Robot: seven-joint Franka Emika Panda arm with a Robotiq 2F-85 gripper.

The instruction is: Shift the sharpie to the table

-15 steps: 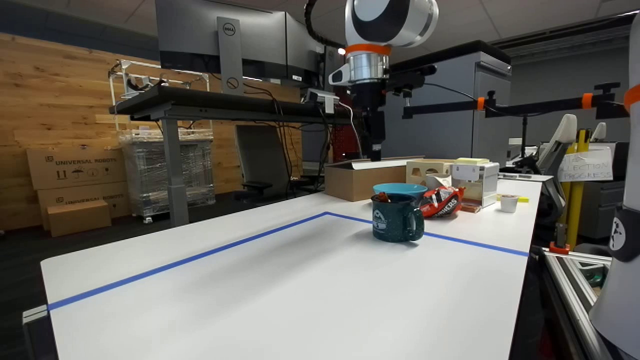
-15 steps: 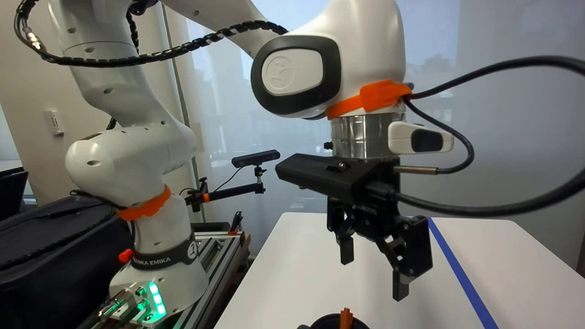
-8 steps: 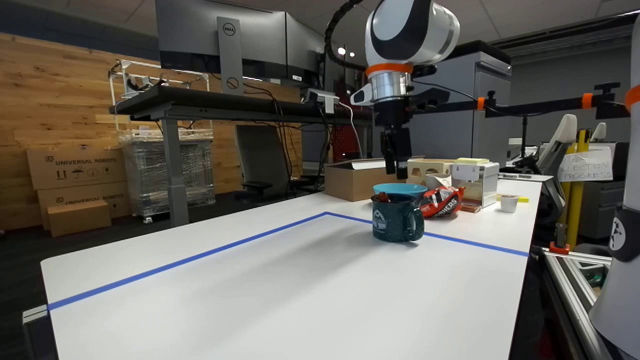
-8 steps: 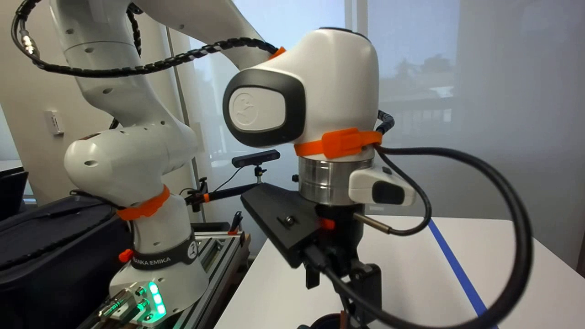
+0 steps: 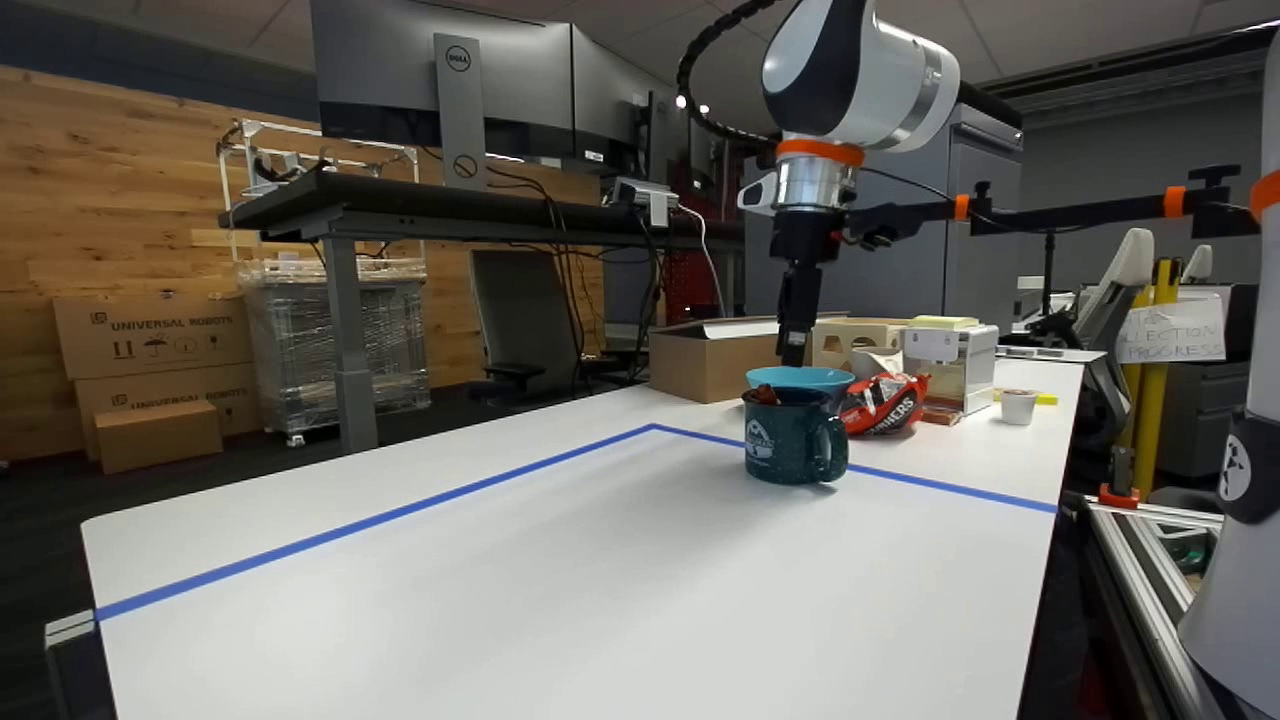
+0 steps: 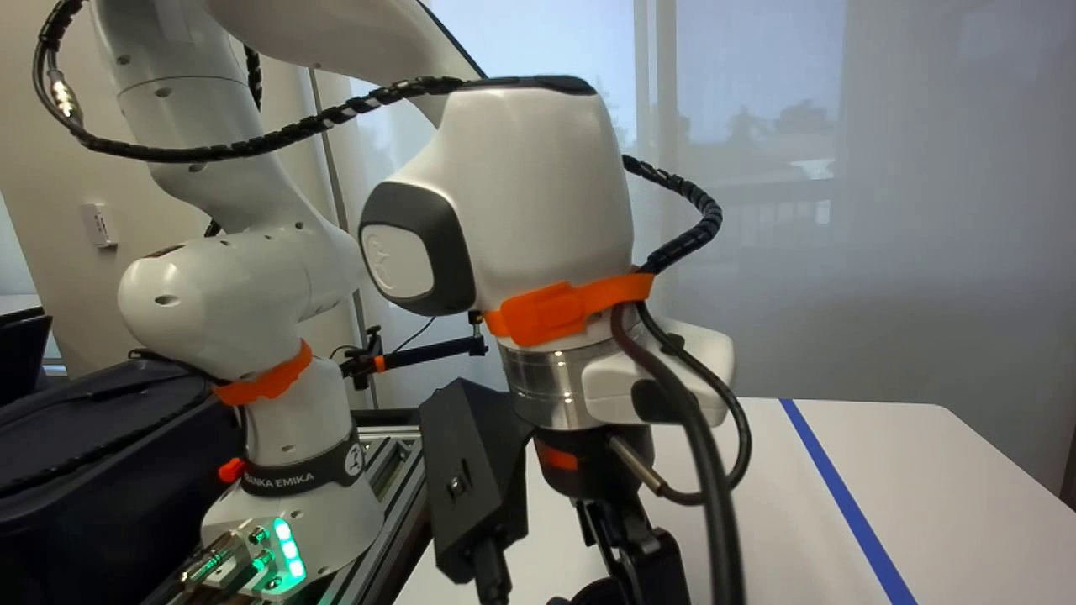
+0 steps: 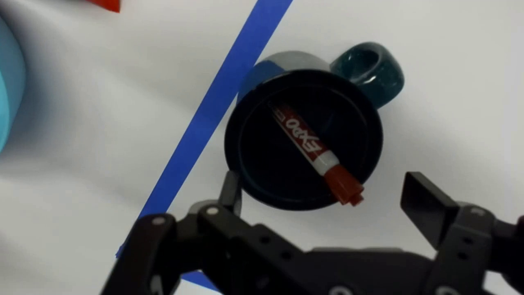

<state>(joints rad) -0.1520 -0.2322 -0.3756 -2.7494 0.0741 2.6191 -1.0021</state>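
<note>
The sharpie, a red marker with a white band [image 7: 302, 135], leans inside the teal mug [image 7: 294, 205] in the wrist view. Its red cap sticks out over the rim. In an exterior view only the cap [image 5: 762, 394] shows above the mug [image 5: 785, 445]. The mug stands upright on the white table [image 5: 560, 590], by the blue tape. My gripper [image 7: 322, 180] is open and empty, with its fingers on either side of the cap in the wrist view. In an exterior view the gripper [image 5: 792, 352] hangs above the mug. The sharpie is hidden in the remaining exterior view.
A light blue bowl [image 5: 800, 377] and a red snack bag [image 5: 885, 405] stand just behind the mug. A cardboard box [image 5: 715, 362], a white box-like item [image 5: 950, 365] and a small white cup [image 5: 1018, 406] are farther back on the table.
My gripper has moved down and across to above the mug, and the wrist has turned. The gripper stays open. The mug and sharpie have not moved.
</note>
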